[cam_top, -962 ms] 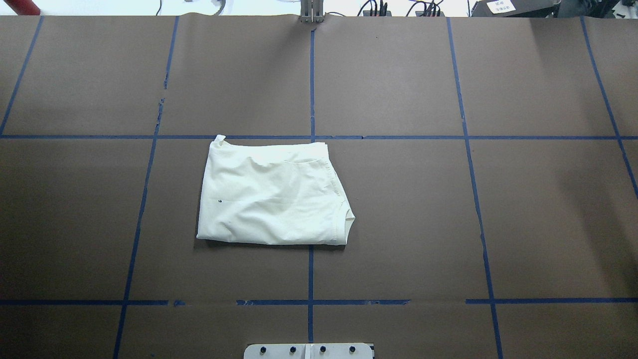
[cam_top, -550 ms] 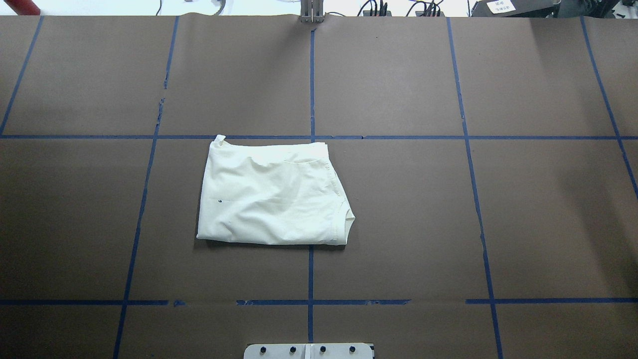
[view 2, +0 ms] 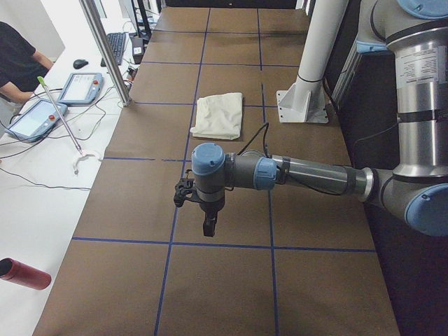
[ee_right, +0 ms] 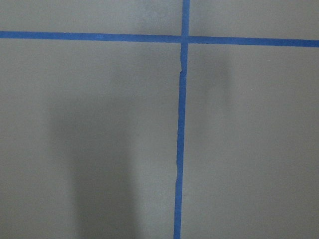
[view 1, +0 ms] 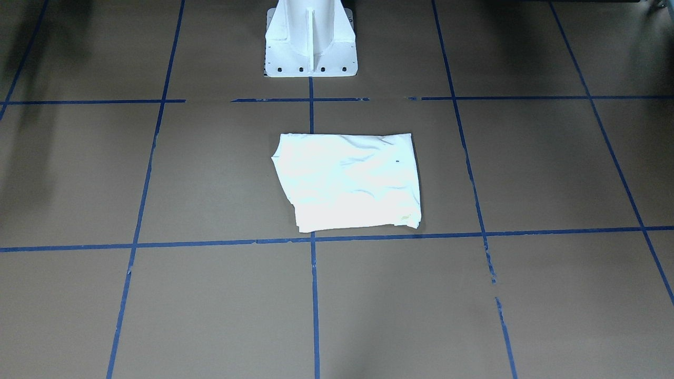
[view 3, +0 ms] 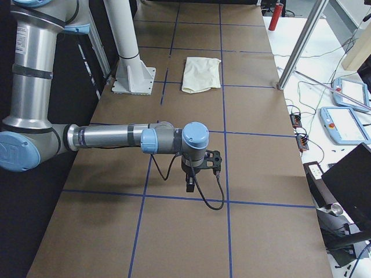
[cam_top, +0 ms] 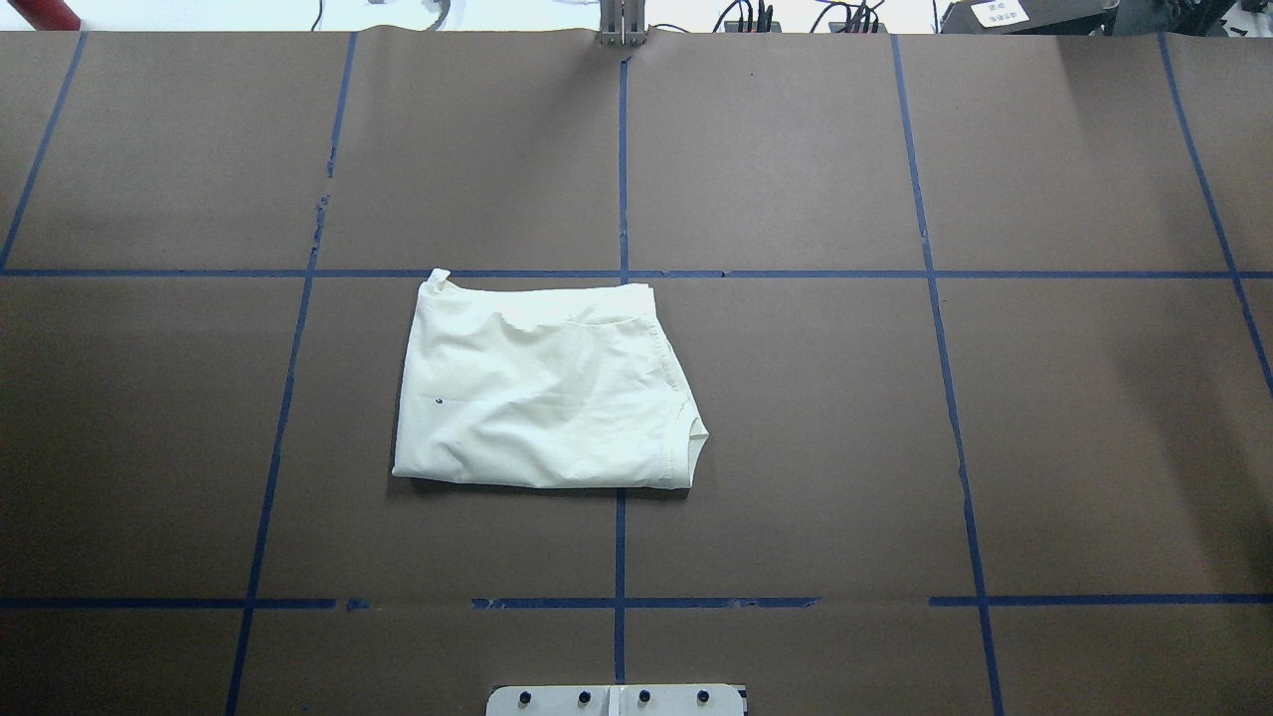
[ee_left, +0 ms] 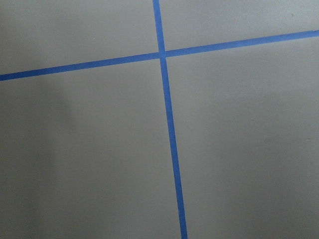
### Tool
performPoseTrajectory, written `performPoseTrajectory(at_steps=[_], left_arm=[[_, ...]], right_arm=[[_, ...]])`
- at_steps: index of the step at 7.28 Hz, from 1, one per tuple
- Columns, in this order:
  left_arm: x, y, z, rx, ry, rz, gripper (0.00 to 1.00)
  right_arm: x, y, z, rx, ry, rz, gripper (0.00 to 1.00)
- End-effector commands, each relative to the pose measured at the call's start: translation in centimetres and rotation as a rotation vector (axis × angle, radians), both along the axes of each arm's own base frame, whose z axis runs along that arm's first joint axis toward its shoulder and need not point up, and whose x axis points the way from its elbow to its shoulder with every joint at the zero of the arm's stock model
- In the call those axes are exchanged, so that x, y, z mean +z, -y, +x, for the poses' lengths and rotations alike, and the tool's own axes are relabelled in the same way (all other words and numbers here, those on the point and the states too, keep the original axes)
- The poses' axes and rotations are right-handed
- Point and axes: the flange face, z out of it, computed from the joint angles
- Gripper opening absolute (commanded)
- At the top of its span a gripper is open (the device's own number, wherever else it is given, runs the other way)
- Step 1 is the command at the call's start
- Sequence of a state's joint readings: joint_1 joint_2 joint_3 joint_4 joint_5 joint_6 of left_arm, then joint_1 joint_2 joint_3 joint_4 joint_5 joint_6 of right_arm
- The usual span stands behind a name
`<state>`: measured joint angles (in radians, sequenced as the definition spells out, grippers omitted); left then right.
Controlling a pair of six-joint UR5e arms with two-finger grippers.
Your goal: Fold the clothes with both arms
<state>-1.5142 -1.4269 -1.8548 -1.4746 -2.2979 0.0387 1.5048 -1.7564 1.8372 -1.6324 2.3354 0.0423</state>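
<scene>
Overhead exterior: cream-white T-shirt (cam_top: 542, 388) folded into a rough rectangle, flat on the brown-papered table (cam_top: 995, 398), print hidden, only plain fabric up plus one tiny dark dot near its left edge. Mostly on the robot's left of the centre blue tape line (cam_top: 621, 169), right edge lapping over that line, far edge just short of a cross line, ribbed collar corner poking out at near right. Directly out in front of the white pedestal base (view 1: 310, 39), apart from it, one tape line between. Neither gripper in the overhead or front-facing views. Exterior left: left arm (view 2: 315, 175) stretched out level over the table's left end, left gripper (view 2: 208, 227) pointing straight down above the paper beside a tape line, not touching anything, well apart from the shirt. Exterior right: right arm (view 3: 110, 138) mirrored at the other end, right gripper (view 3: 189, 184) hanging downward over a tape line, black cable looped below it, farther from the shirt than the left gripper. Finger state of both: cannot tell, seen in side views only. Both wrist cameras: brown paper and a tape crossing, no fabric. Shirt well in from every table edge, brown paper showing on all four sides of it, shirt between the two grippers along the table's length. Off the operators' edge: teach pendants (view 2: 80, 87), cables, a person (view 2: 17, 59) at top left of the exterior left view, red cylinder (view 2: 24, 273) near that view's bottom corner.
</scene>
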Motion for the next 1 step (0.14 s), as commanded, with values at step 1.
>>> performPoseTrajectory(at_steps=[1], left_arm=[[-0.78,0.30,-0.05,-0.001,0.001,0.015,1.00]], right_arm=[[-0.03,0.00,0.01,0.000,-0.001,0.000,1.00]])
